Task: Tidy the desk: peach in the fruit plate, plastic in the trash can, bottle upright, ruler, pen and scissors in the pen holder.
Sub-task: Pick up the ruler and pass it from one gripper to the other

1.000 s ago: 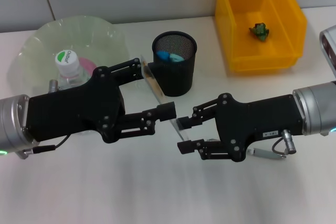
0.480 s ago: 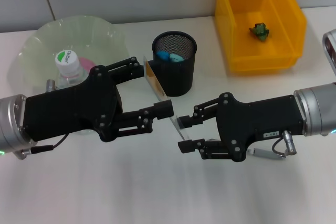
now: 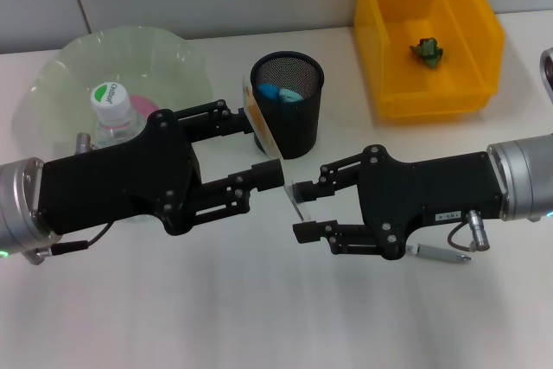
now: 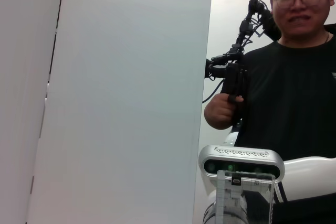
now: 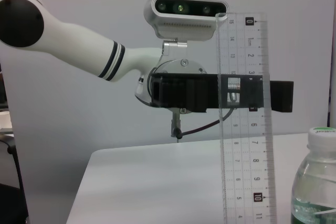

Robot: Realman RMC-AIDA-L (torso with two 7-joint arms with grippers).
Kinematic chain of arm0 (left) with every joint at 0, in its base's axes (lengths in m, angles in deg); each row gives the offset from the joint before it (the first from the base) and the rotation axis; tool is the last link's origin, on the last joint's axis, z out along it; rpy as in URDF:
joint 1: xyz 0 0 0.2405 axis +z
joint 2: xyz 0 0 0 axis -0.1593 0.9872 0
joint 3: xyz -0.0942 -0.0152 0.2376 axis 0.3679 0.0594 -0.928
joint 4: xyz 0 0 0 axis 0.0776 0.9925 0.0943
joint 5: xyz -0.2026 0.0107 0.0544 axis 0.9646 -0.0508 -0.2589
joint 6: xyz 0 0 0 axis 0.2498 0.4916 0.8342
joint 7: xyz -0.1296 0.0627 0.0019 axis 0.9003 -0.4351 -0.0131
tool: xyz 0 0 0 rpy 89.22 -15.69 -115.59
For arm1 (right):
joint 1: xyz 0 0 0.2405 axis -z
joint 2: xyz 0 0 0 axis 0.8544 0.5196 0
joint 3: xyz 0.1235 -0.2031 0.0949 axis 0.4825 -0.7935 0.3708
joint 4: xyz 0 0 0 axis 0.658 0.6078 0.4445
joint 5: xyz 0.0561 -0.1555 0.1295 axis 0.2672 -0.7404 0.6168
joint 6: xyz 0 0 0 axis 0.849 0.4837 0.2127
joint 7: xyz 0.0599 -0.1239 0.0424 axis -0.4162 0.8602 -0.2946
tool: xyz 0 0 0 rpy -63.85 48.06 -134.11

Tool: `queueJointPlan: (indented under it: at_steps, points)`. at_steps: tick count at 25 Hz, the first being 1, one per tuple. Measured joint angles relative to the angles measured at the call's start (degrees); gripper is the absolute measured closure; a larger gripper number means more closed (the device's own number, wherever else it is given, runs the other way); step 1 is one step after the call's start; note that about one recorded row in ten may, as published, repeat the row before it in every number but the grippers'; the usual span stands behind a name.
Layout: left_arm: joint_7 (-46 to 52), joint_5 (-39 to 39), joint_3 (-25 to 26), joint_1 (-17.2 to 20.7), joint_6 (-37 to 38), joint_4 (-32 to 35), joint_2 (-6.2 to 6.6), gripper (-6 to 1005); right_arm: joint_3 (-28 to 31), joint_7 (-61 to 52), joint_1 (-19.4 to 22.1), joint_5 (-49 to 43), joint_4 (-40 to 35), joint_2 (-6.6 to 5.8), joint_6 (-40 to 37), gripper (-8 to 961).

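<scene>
The clear ruler [image 3: 275,153] stands nearly upright in the air beside the black mesh pen holder [image 3: 289,123]. My left gripper [image 3: 263,146] is closing around the ruler's upper part. Its lower end is held between the fingers of my right gripper [image 3: 304,211]. In the right wrist view the ruler [image 5: 244,129] crosses the left gripper [image 5: 226,94]. Blue scissors [image 3: 278,92] sit in the holder. The bottle [image 3: 111,114] stands upright by the pink peach [image 3: 143,111] in the green fruit plate [image 3: 69,62]. The silver pen [image 3: 441,254] lies on the desk under my right arm. Green plastic [image 3: 427,49] lies in the yellow trash can [image 3: 393,58].
The white desk [image 3: 259,317] is bare in front of both arms. A grey wall runs behind the plate and bin. In the left wrist view a person [image 4: 294,77] stands beyond my right arm, holding a black controller.
The ruler's upper end has moved to the right, closer to the pen holder, and the ruler stands more upright. The right gripper has shifted only slightly.
</scene>
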Motion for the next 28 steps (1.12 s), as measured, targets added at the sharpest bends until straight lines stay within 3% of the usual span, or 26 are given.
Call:
queueJointPlan:
  at_steps: [13, 28]
  points:
    - [-0.72, 0.59, -0.09, -0.02, 0.06, 0.00, -0.33, 456, 0.02, 0.01, 0.07, 0.06, -0.03, 0.00, -0.09, 503]
    - [-2.52, 1.50, -0.45, -0.51, -0.26, -1.75, -0.46, 512, 0.02, 0.01, -0.11, 0.24, 0.43, 0.00, -0.17, 492]
